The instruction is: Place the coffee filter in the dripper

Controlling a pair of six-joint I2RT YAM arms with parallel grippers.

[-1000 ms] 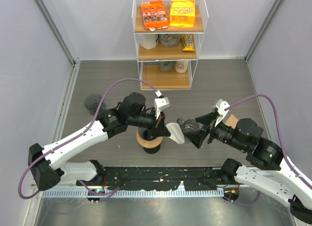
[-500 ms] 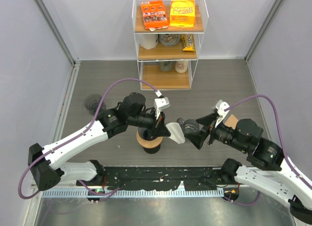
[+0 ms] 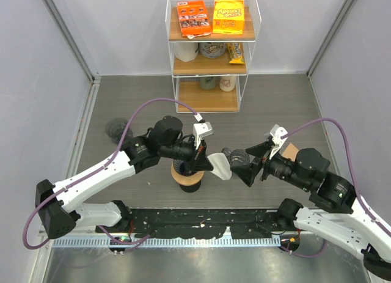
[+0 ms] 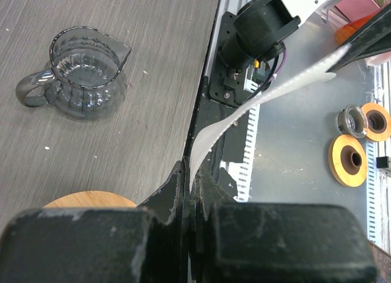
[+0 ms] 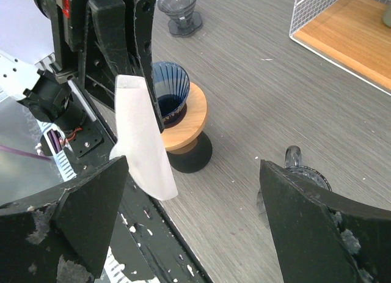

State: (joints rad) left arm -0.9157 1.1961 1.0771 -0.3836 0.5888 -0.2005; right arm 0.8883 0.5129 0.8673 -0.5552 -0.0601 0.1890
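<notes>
Left claw: your left gripper [image 4: 189, 194] is pinched together on one edge of the coffee filter [image 5: 144, 136] and holds it in the air, folded flat.
Right claw: your right gripper [image 3: 247, 165] has its fingers wide apart, faces the filter and holds nothing.
Filter position: it hangs just beside the dripper [image 5: 169, 87], between your two claws. It is not in the cone, so the placing is not yet done.
Risk, flat paper: the filter looks closed. Lowered like this, it probably lies across the rim instead of seating in the cone.
Risk, thin grip: only an edge is pinched. A tug from your right claw to spread the paper could pull it free or tear it.
Risk, tipping: the dripper sits high on a wooden stand [image 5: 194, 121]. A sideways push from either claw could topple it.
Risk, glass server [image 4: 85, 72]: it stands close to your right claw. A careless sweep there could knock it.
</notes>
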